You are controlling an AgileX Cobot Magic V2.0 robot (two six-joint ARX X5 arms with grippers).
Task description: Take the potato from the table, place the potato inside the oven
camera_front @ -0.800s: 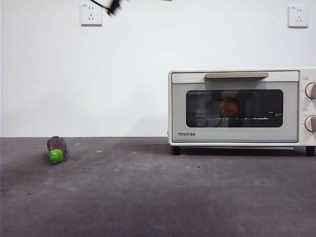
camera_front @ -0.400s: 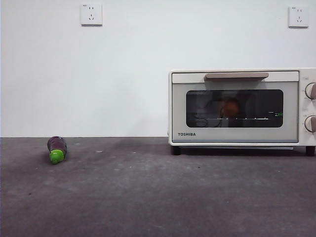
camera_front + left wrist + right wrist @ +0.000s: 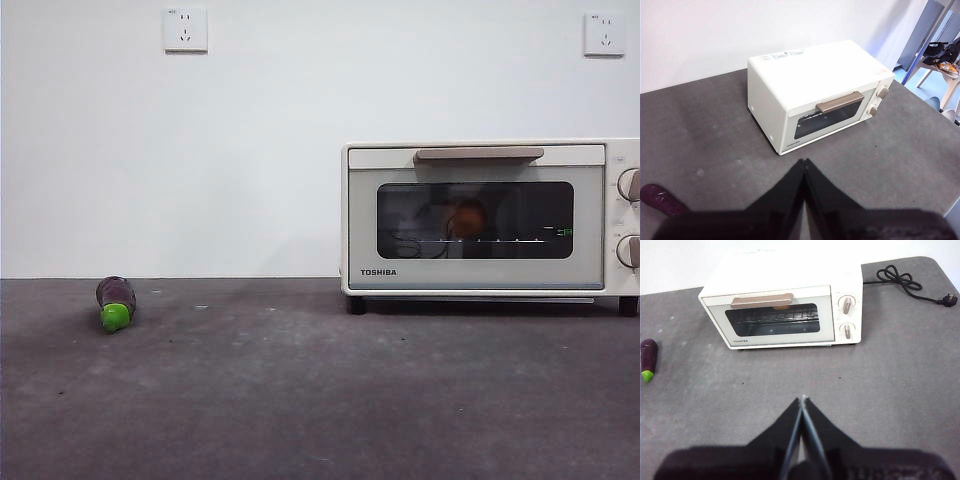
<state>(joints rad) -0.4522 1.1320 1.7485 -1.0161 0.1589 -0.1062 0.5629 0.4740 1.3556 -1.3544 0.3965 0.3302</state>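
Since the arm left, oven (image 3: 480,215) stays closed

My dark grey mottled bench (image 3: 300,400) looks rough and matt. The cream-white boxy oven (image 3: 480,160) has smooth satin casing, a glossy dark glass window (image 3: 475,220) and a thin metal wire rack (image 3: 772,316).
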